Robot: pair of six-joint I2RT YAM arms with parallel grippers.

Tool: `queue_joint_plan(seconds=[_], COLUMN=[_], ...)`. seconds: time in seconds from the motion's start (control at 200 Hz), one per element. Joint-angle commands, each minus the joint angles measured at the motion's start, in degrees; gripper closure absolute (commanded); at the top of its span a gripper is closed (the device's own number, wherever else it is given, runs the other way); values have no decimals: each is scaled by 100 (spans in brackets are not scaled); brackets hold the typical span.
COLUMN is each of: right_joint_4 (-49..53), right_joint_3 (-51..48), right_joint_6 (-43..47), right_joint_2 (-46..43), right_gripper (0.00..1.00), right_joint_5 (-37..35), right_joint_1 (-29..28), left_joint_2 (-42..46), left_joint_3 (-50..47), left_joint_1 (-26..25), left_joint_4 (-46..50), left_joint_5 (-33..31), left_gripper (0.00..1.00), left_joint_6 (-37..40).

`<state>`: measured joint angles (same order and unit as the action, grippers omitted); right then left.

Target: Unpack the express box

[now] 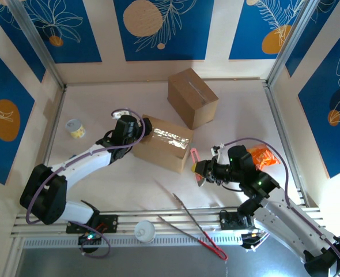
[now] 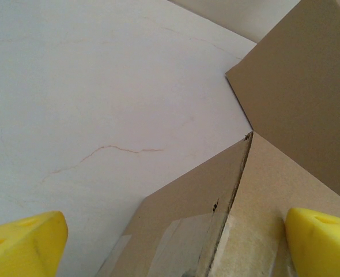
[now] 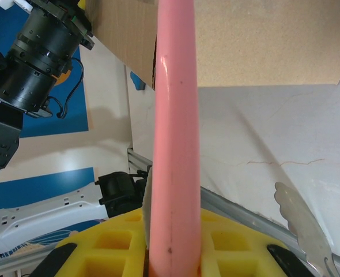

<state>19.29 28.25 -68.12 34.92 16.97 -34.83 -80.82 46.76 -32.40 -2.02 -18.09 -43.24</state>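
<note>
The left arm stretches from its base toward 1 o'clock. Its left gripper (image 1: 139, 131) is spread wide, holding nothing, at the 9 o'clock end of the taped express box (image 1: 165, 144) at the table's centre. The right arm is bent at the elbow and points toward 9 o'clock. Its right gripper (image 1: 200, 168) is clamped on a pink tool (image 3: 176, 133) at the box's 4 o'clock.
</note>
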Motion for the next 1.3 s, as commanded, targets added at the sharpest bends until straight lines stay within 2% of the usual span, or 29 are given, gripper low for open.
queue_joint_plan(seconds=[0.0, 1.295], right_joint_4=[119, 284], right_joint_3=[-103, -263], right_joint_6=[-116, -406], right_joint_2=[-62, -411], right_gripper=[100, 100], right_joint_5=[595, 650], right_joint_1=[-138, -639], left_joint_2=[-641, -725], left_joint_3=[-563, -554], left_joint_1=[-98, -107], left_joint_4=[1752, 1724], left_joint_5=[89, 75], left_gripper=[5, 5], left_joint_6=[122, 114])
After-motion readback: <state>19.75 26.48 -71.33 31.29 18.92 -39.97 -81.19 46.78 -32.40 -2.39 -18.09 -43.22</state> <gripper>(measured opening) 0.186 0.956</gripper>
